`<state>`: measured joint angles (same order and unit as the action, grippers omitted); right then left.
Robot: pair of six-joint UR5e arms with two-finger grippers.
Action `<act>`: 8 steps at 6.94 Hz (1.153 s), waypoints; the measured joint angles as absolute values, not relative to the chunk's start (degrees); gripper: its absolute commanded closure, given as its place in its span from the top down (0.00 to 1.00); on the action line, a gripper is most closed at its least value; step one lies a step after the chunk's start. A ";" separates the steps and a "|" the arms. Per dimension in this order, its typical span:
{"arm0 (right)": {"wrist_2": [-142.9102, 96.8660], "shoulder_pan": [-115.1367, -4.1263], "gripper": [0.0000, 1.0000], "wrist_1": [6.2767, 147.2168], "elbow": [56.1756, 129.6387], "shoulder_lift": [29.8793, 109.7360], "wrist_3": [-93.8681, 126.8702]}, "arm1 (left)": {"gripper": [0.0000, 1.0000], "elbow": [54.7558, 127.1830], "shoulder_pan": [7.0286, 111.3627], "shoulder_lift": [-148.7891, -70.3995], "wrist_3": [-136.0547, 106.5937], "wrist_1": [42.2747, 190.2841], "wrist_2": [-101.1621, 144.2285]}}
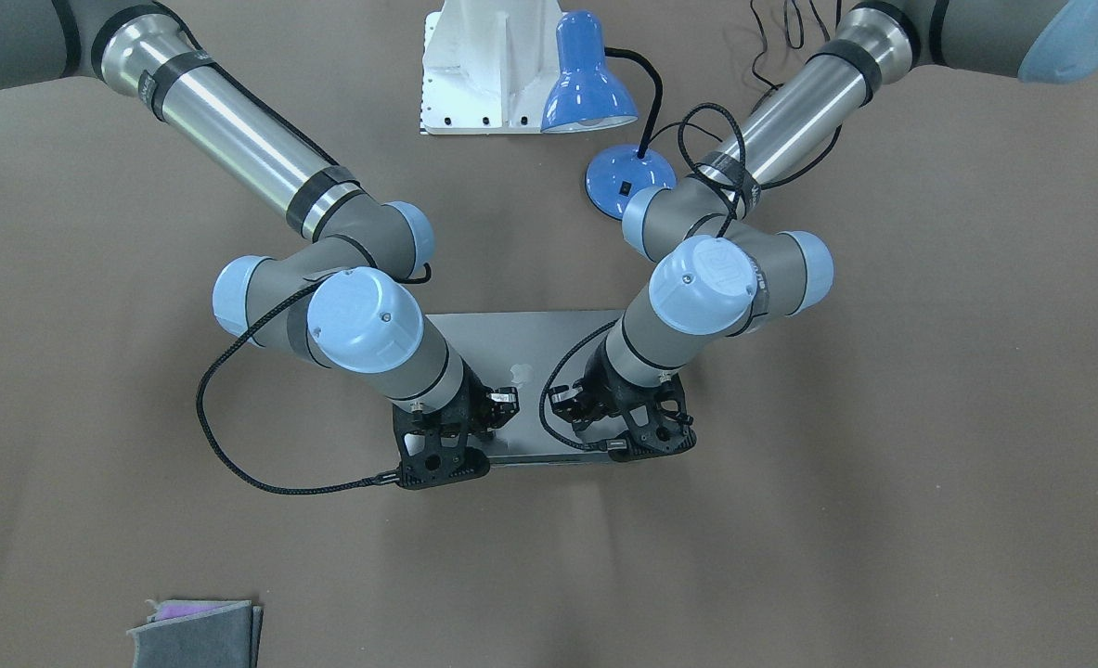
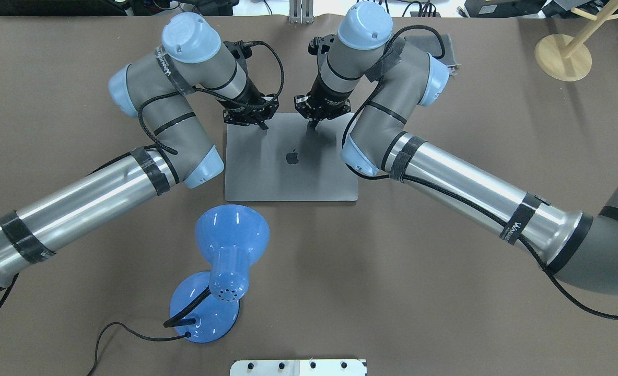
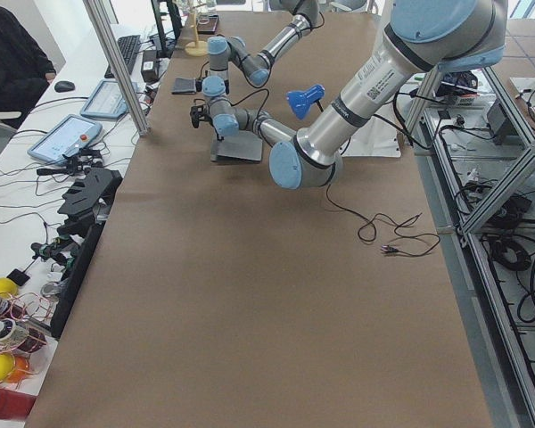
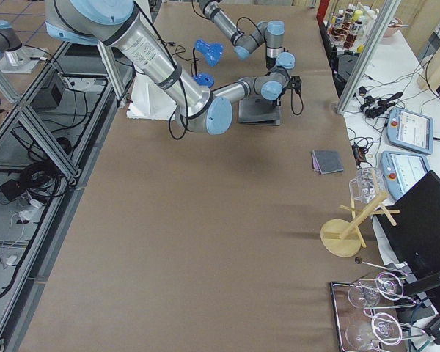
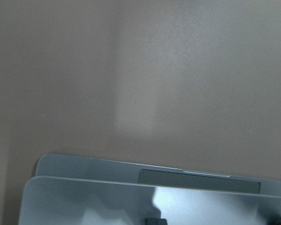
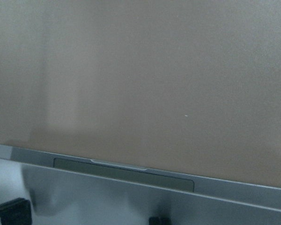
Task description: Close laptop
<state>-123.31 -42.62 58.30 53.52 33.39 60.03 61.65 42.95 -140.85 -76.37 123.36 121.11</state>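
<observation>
The space-grey laptop (image 2: 288, 172) lies in the middle of the table with its lid nearly shut but still a little raised and the dark apple logo facing up. It also shows in the front view (image 1: 511, 334). Both grippers stand over the lid's far edge. My left gripper (image 2: 262, 124) points down with its fingers together, its tip on or just above the lid's far left part. My right gripper (image 2: 312, 124) stands the same way on the far right part. The left wrist view shows the lid (image 5: 107, 197) raised above the base, with the base edge and part of the trackpad showing past it. The right wrist view shows the lid (image 6: 107, 197) the same way.
A blue desk lamp (image 2: 225, 245) with a black cord stands near the laptop's hinge side. A white mounting block (image 1: 484, 65) sits beyond it. A folded grey cloth (image 1: 196, 631) lies at the far table edge. A wooden stand (image 2: 562, 57) is at the far right.
</observation>
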 measured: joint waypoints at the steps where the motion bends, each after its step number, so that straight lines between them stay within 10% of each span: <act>1: -122.71 -42.51 0.00 58.05 53.01 33.35 60.03 | 0.00 61.63 42.48 -140.84 -76.37 123.50 120.30; 4: -123.45 -43.85 0.00 58.18 53.52 32.24 60.38 | 0.00 62.57 42.40 -141.11 -76.65 123.92 119.80; 5: -125.58 -45.53 0.22 59.70 55.93 32.45 60.71 | 0.25 64.79 42.83 -140.91 -76.80 122.81 119.94; 6: -128.07 -47.57 0.86 64.18 61.70 34.20 61.03 | 0.92 69.29 43.38 -140.08 -76.82 118.96 120.04; 8: -130.55 -51.58 0.99 71.91 75.75 42.14 60.79 | 0.99 80.68 45.21 -135.45 -76.34 108.99 119.64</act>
